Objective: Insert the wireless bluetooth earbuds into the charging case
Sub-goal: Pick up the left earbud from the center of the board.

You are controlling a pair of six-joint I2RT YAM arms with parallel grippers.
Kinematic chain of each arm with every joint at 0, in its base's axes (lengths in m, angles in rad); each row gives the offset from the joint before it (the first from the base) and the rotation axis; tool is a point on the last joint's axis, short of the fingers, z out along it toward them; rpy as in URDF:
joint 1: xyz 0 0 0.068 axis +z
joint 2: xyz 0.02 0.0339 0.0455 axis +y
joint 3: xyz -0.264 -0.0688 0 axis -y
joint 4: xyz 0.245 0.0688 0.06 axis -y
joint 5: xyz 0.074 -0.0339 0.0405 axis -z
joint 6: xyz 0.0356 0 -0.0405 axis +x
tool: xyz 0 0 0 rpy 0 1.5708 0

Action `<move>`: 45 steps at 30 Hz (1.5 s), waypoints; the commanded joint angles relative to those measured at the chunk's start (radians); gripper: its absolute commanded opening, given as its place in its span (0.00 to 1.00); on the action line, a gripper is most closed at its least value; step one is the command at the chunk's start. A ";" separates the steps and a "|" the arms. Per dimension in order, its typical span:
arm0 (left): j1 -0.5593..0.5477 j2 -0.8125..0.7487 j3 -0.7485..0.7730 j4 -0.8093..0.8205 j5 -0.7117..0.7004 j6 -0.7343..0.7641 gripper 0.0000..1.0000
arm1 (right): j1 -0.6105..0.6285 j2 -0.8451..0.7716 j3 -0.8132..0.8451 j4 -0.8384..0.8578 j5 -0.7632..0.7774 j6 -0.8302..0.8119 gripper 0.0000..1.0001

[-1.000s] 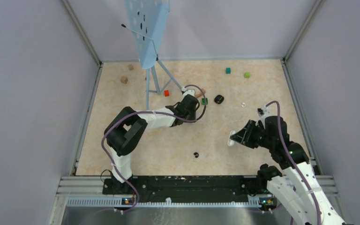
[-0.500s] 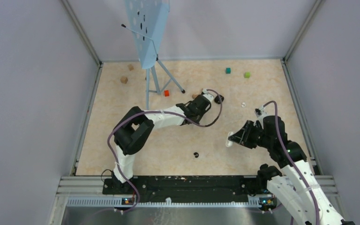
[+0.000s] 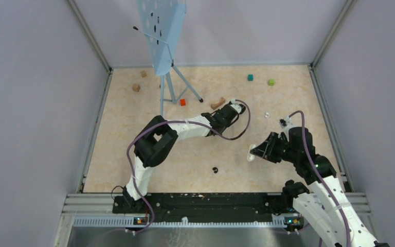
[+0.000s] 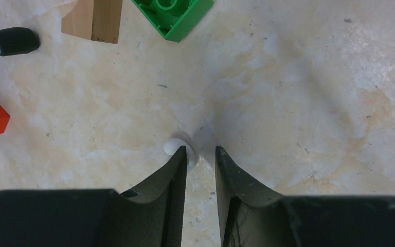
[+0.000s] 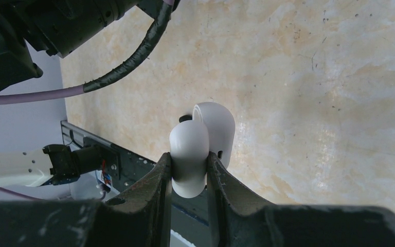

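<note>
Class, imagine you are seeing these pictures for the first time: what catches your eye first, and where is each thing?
The right gripper holds a white charging case, its lid apparently open, above the table on the right side. The left gripper reaches to mid-table, with a tiny white earbud at one fingertip. A blue perforated stand towers at the back left.

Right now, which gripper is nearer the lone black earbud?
Right. The right gripper, holding the white charging case, sits just right of the black earbud; the left gripper is farther back, mid-table.
</note>
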 commanded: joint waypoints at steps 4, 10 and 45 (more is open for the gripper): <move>0.004 0.037 0.040 -0.029 -0.066 0.015 0.32 | -0.009 -0.005 -0.006 0.031 -0.007 0.005 0.00; 0.006 0.033 0.035 -0.038 -0.083 0.015 0.32 | -0.009 -0.001 -0.006 0.035 -0.007 0.005 0.00; 0.018 -0.502 -0.146 -0.041 0.106 -0.172 0.00 | -0.008 0.007 -0.022 0.167 -0.137 -0.005 0.00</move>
